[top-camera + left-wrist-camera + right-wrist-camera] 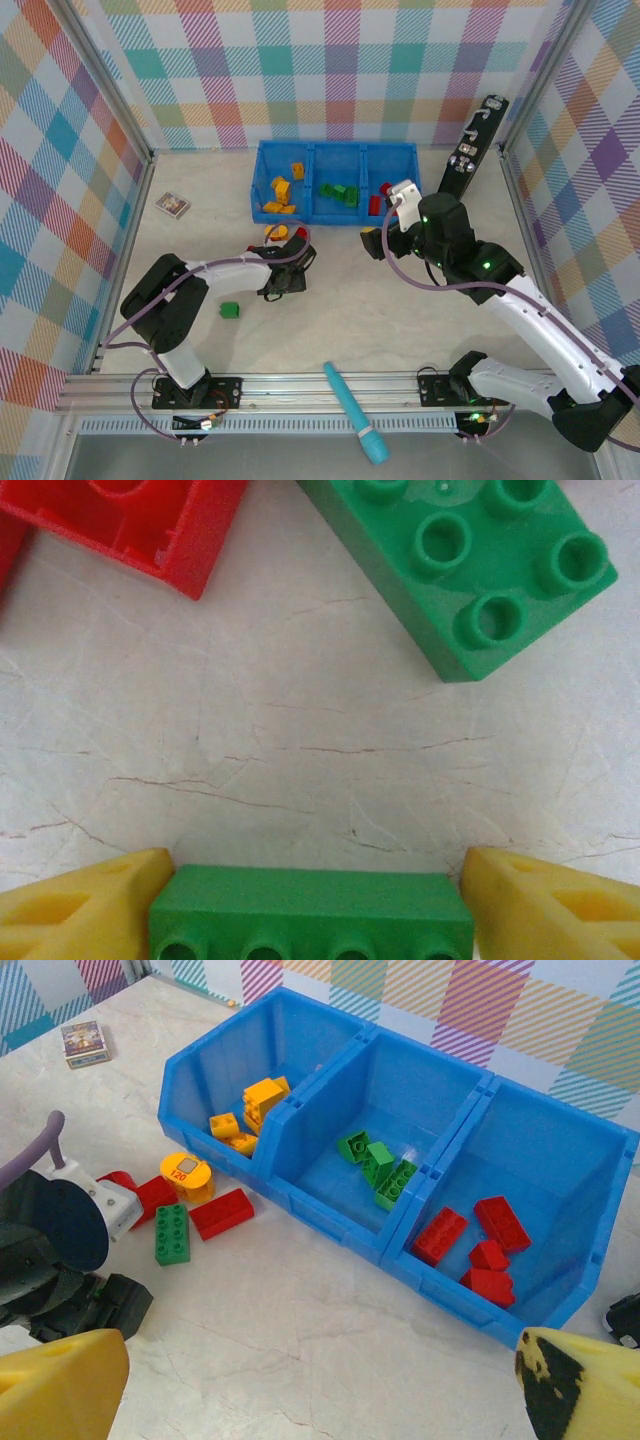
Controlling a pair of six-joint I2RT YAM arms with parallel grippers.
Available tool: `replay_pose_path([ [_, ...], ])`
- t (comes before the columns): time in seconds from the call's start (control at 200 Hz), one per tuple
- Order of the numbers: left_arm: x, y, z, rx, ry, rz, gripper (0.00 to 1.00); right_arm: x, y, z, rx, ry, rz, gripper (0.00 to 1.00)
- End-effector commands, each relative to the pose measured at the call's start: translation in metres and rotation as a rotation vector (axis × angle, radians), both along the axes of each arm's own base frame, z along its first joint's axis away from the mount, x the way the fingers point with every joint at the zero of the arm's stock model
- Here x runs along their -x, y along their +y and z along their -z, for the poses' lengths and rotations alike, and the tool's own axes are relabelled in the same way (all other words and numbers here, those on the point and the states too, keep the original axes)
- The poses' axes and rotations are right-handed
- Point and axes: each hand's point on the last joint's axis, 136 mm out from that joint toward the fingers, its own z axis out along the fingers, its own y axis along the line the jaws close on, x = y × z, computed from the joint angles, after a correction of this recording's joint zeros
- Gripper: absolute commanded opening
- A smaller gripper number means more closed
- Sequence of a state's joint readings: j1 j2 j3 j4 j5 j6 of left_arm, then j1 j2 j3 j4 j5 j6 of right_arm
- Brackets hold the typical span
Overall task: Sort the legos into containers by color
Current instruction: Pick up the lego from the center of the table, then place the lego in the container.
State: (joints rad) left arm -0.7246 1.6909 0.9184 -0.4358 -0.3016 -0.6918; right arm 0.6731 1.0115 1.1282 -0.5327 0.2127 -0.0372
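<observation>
Green lego [310, 920] sits end to end between the left gripper's closing fingers, bottom of frame; right gripper [320, 1375] spread wide, low in frame below the blue containers [340, 1230].

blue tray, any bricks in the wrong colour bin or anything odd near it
No mis-sorts in the tray: orange bricks left, green bricks middle, red bricks right. The odd item is a teal tool lying across the front rail, unrelated to sorting.

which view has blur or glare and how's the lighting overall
left wrist: sharp, green brick between the fingers cropped at the bottom, mild sheen on the larger green brick; right wrist: blue tray crisp, yellow fingertips soft; top external: even light, faint shadows.
</observation>
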Motion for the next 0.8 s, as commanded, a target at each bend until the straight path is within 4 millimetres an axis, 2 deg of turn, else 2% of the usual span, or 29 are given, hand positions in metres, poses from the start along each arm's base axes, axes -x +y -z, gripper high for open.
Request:
replay_pose_path([
  [0.0, 0.016, 0.009, 0.012, -0.036, 0.049, 0.004, 0.69, -0.004, -0.002, -0.007, -0.018, -0.018, 0.025, 0.99],
  [0.175, 0.013, 0.005, 0.007, -0.02, 0.041, 0.01, 0.61, -0.007, -0.005, -0.006, -0.002, -0.018, 0.046, 0.99],
  [0.29, 0.004, -0.004, -0.008, 0.01, 0.009, 0.021, 0.58, -0.007, -0.009, -0.002, 0.002, -0.008, 0.066, 0.99],
  [0.41, -0.02, -0.025, -0.047, 0.061, -0.072, 0.056, 0.58, -0.005, -0.014, 0.01, -0.002, 0.024, 0.095, 0.99],
  [0.635, -0.087, -0.086, -0.148, 0.176, -0.293, 0.164, 0.58, 0.009, -0.023, 0.045, -0.053, 0.126, 0.143, 0.99],
  [0.705, -0.107, -0.103, -0.167, 0.191, -0.35, 0.191, 0.58, 0.015, -0.025, 0.054, -0.07, 0.157, 0.155, 0.99],
  [0.79, -0.131, -0.121, -0.175, 0.197, -0.384, 0.214, 0.58, 0.021, -0.027, 0.062, -0.093, 0.19, 0.168, 0.99],
])
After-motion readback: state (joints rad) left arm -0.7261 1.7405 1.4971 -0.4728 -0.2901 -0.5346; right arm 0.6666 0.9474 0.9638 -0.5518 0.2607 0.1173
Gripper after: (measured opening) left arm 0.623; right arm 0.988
